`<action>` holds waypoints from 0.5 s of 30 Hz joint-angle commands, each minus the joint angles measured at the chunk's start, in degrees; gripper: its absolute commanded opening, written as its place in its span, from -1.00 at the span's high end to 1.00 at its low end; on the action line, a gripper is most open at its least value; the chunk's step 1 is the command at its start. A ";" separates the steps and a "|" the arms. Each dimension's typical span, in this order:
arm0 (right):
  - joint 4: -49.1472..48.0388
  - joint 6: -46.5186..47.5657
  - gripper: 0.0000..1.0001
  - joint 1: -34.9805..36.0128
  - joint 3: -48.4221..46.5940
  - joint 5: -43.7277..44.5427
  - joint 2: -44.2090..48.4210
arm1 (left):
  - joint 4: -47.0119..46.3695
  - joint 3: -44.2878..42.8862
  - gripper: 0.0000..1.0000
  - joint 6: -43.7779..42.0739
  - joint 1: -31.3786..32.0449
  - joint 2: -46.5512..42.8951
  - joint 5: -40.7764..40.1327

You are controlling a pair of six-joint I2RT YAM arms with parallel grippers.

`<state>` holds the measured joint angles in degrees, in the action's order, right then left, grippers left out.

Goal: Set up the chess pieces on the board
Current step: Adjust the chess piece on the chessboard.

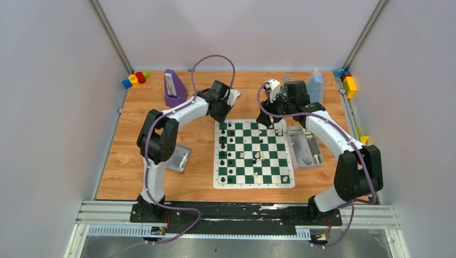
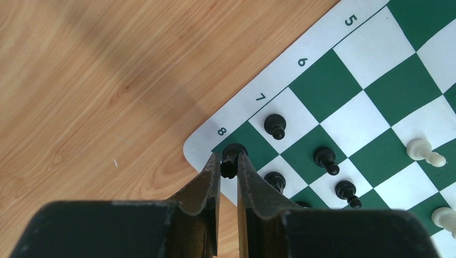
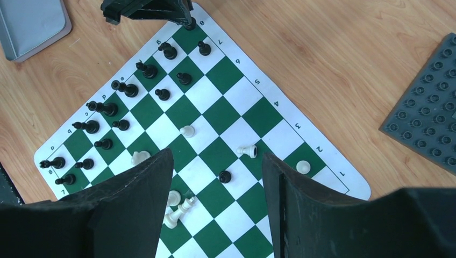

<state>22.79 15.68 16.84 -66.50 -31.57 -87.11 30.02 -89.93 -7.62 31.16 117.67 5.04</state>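
Observation:
The green and white board [image 1: 254, 184] lies in the middle of the table. Black pieces [image 1: 222, 156] stand in two files along its left side. White pieces [image 1: 258, 157] are scattered mid-board, some lying down [image 3: 180, 212]. My left gripper [image 2: 229, 162] is shut on a black piece [image 2: 231, 153] at the corner square by the 8 mark. It shows at the board's far left corner in the top view [image 1: 220, 115]. My right gripper [image 3: 216, 156] is open and empty, held above the board's far right part [image 1: 273, 119]. One black pawn [image 3: 225, 176] stands among the white pieces.
A silver tin [image 1: 294, 146] with several white pieces sits right of the board, its lid [image 1: 180, 158] left of it. A purple metronome [image 1: 173, 88] stands at the back left. Toy blocks [image 1: 134, 79] lie in the back corners. A grey studded plate [image 3: 430, 123] lies behind the board.

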 commanded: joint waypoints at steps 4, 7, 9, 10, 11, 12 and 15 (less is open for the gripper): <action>-2.22 0.00 -0.24 -0.01 0.32 -0.79 0.85 | -2.16 -0.20 0.95 -1.26 0.87 1.21 -0.14; -2.17 0.20 -0.24 0.00 0.38 -0.66 0.75 | -2.43 0.25 0.94 -1.45 1.15 1.28 -0.36; -2.18 0.31 -0.24 -0.03 0.41 -0.61 0.55 | -2.54 0.54 0.93 -1.56 1.25 1.45 -0.34; -2.20 0.31 -0.24 -0.02 0.41 -0.55 0.53 | -2.62 0.61 0.92 -1.54 1.35 1.44 -0.36; -2.21 0.40 -0.24 -0.05 0.41 -0.57 0.46 | -2.60 0.67 0.92 -1.53 1.40 1.43 -0.38; -2.14 0.40 -0.24 -0.03 0.48 -0.55 0.53 | -2.64 0.75 0.92 -1.57 1.47 1.43 -0.42; -2.18 0.57 -0.24 -0.05 0.56 -0.44 0.37 | -2.67 0.92 0.91 -1.54 1.76 1.49 -0.65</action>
<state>22.81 15.73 16.84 -66.35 -31.53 -87.11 29.32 -89.49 -8.03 32.12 118.98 4.82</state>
